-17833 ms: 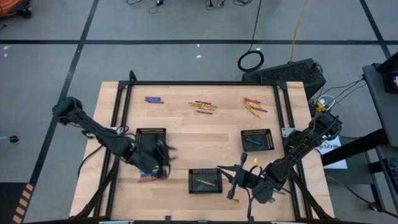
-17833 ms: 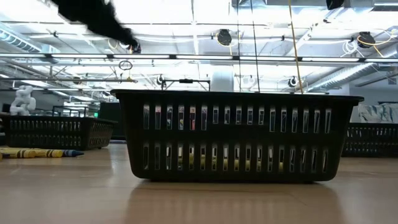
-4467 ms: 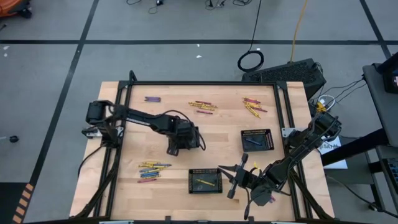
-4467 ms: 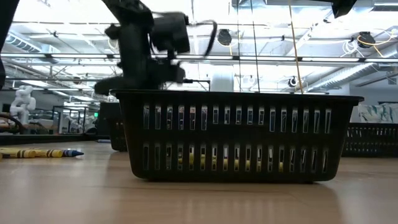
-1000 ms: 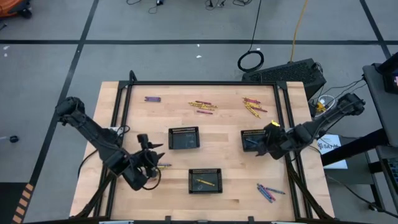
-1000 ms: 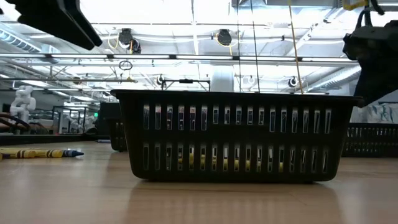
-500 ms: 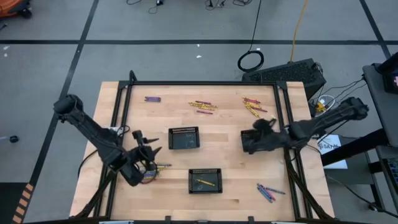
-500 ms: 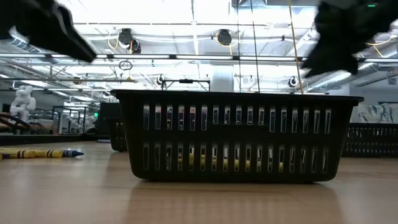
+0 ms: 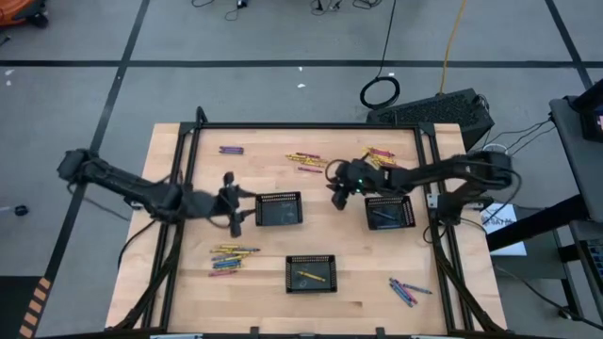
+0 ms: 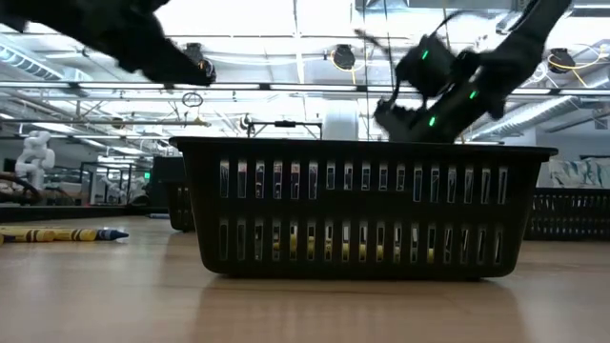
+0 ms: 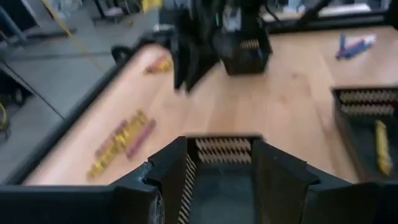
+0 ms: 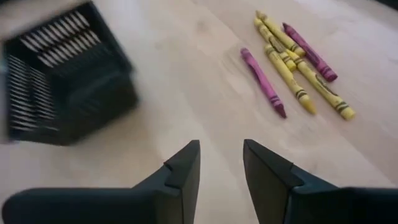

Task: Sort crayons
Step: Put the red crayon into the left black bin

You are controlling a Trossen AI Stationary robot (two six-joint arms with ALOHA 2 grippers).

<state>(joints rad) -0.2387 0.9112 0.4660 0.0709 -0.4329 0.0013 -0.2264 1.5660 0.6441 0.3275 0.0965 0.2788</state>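
Little is sorted yet: one yellow crayon lies in a tray, while most crayons lie loose ahead of the empty right gripper, fingers apart, and the left gripper, spread, faces a tray.

Pale, light-brown wooden table carries three black mesh rectangular trays, their walls patterned with rows of narrow slots. Thin yellow and pink crayons lie in small clusters; a blue and red cluster of crayons sits apart. One yellow crayon shows inside the near black tray.
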